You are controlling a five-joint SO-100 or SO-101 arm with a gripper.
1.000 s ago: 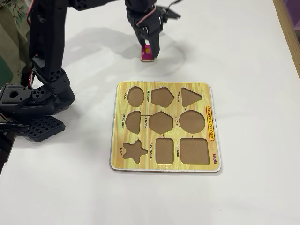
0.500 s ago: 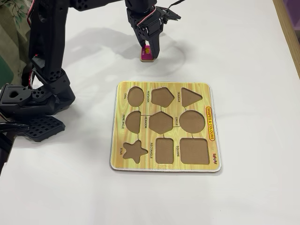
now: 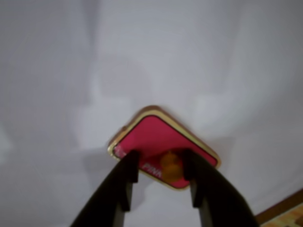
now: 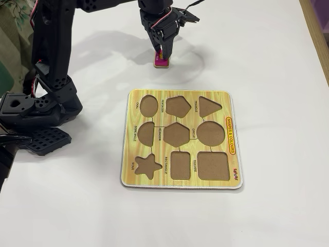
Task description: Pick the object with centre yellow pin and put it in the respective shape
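The object with centre yellow pin (image 3: pixel 156 135) is a flat pink piece lying on the white table, seen in the fixed view (image 4: pixel 161 62) beyond the far edge of the puzzle board (image 4: pixel 216 98). My gripper (image 3: pixel 160 160) is lowered over it with one finger on each side of the yellow knob (image 3: pixel 170 164). The right finger (image 3: pixel 191 170) touches the knob and the left finger (image 3: pixel 128 170) stands a small gap away, so the gripper is open. The respective shape (image 4: pixel 181 165), a brown cutout labelled RECTANGLE, is in the board's near row.
The board holds several other empty cutouts, with the SQUARE (image 4: pixel 213 165) right of the rectangle and a star (image 4: pixel 148 165) to its left. The arm's black base (image 4: pixel 36 110) stands left of the board. A wooden table edge (image 4: pixel 314 36) runs along the right.
The fingers have drawn closer together around the yellow knob. The pink piece has not moved.
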